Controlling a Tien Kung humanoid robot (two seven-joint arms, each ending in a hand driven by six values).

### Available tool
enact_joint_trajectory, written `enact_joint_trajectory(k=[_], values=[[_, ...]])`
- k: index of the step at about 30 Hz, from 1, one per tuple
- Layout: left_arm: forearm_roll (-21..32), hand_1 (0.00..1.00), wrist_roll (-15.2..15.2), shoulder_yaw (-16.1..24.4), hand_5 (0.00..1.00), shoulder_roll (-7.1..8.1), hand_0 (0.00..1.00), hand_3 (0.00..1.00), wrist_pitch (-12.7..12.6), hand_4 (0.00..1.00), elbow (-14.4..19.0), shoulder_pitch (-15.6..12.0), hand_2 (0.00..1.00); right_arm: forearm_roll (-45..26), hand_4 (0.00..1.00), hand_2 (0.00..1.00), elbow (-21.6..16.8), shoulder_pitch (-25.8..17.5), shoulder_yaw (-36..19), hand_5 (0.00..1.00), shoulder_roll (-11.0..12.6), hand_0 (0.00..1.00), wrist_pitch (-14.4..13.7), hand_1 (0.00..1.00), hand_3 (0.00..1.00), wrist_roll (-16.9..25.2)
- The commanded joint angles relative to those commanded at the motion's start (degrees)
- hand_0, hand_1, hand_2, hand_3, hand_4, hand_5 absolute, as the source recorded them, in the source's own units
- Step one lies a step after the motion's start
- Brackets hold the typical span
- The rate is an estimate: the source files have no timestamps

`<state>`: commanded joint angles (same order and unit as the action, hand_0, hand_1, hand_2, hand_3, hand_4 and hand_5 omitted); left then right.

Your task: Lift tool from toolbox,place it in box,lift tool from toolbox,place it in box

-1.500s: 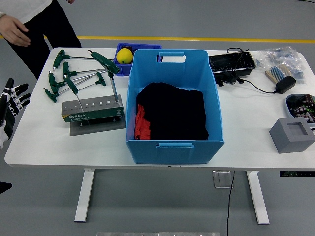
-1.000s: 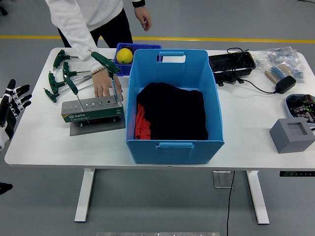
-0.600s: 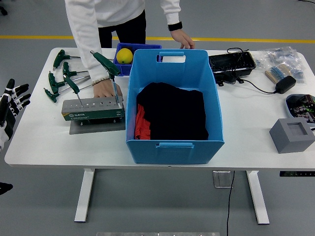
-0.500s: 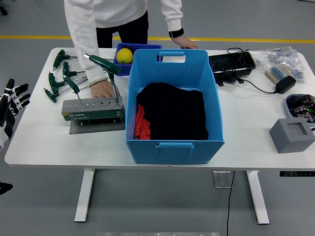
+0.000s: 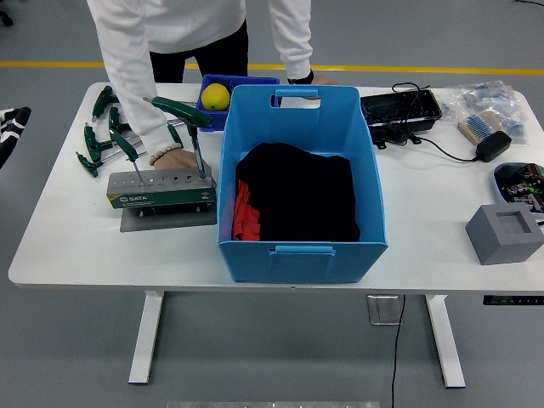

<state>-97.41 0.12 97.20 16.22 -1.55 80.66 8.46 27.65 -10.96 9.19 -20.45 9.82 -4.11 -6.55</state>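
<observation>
left hand [image 5: 12,127] is sitting at the picture's left edge – grip impossible to tell. a person's hand [image 5: 177,159] is resting behind the toolbox [image 5: 160,191], where two tools [image 5: 183,111] are standing – beside the box [image 5: 302,183].

Left hand [image 5: 10,127] cut off at edge

We saw a white table [image 5: 102,246], a blue box [image 5: 302,246] holding black cloth [image 5: 297,191] over red, green-handled tools [image 5: 181,110], a dark green toolbox [image 5: 159,190], a yellow ball [image 5: 215,95], a grey block [image 5: 503,234] and white sleeves [image 5: 127,68].
</observation>
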Motion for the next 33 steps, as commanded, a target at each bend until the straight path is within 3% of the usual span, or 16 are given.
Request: enact_joint_trajectory(k=[4,5,6,8,11,14,19,24,33], values=[[-9.7,0.987,1.1,-5.8,0.758,5.15,0.955,0.847,0.4,0.998,-0.4,5.2,0.998,0.5,0.849,0.756,0.1,-0.1,-0.4,0.689,0.1,0.707,0.2,0.69,0.598,-0.1],[-12.3,0.998,1.6,-7.9,0.651,6.47,0.984,0.895,0.9,0.998,-0.8,6.9,0.998,0.6,0.849,0.756,0.1,-0.1,-0.6,0.69,0.1,0.707,0.3,0.69,0.598,-0.1],[-14.5,0.998,2.0,-9.7,0.651,7.48,0.984,0.895,1.3,0.998,-1.2,8.3,0.998,0.7,0.849,0.756,0.1,-0.1,-0.7,0.69,0.1,0.707,0.3,0.69,0.598,-0.2],[-17.7,0.998,2.6,-13.1,0.651,9.09,0.984,0.895,2.4,0.998,-2.1,11.0,0.998,0.9,0.849,0.756,0.1,-0.1,-0.9,0.69,0.2,0.707,0.4,0.69,0.598,-0.2],[-17.0,0.998,2.5,-19.0,0.627,10.21,0.991,0.929,3.2,0.998,-4.1,15.7,0.998,1.2,0.849,0.756,0.2,-0.1,-1.2,0.69,0.2,0.707,0.6,0.69,0.598,-0.3],[-13.9,0.998,2.3,-24.3,0.627,9.79,0.991,0.929,4.0,0.998,-6.5,20.0,0.998,1.4,0.849,0.756,0.2,-0.1,-1.5,0.69,0.3,0.707,0.7,0.69,0.598,-0.3],[-10.2,0.998,2.4,-29.6,0.613,6.12,0.961,0.934,4.9,0.998,-11.5,26.2,0.998,2.9,0.85,0.756,0.1,0.0,-2.5,0.69,0.4,0.707,0.9,0.69,0.598,-0.7],[-9.5,0.981,2.6,-33.1,0.625,3.29,0.933,0.916,5.7,0.998,-14.0,29.9,0.996,3.4,0.85,0.756,0.1,0.3,-2.7,0.69,0.5,0.707,1.1,0.691,0.598,-0.8],[-11.9,0.948,1.6,-41.6,0.628,1.98,0.912,0.892,8.5,0.998,-16.8,34.0,0.962,3.5,0.85,0.756,0.1,0.5,-2.7,0.692,0.7,0.706,1.2,0.692,0.598,-0.8]])
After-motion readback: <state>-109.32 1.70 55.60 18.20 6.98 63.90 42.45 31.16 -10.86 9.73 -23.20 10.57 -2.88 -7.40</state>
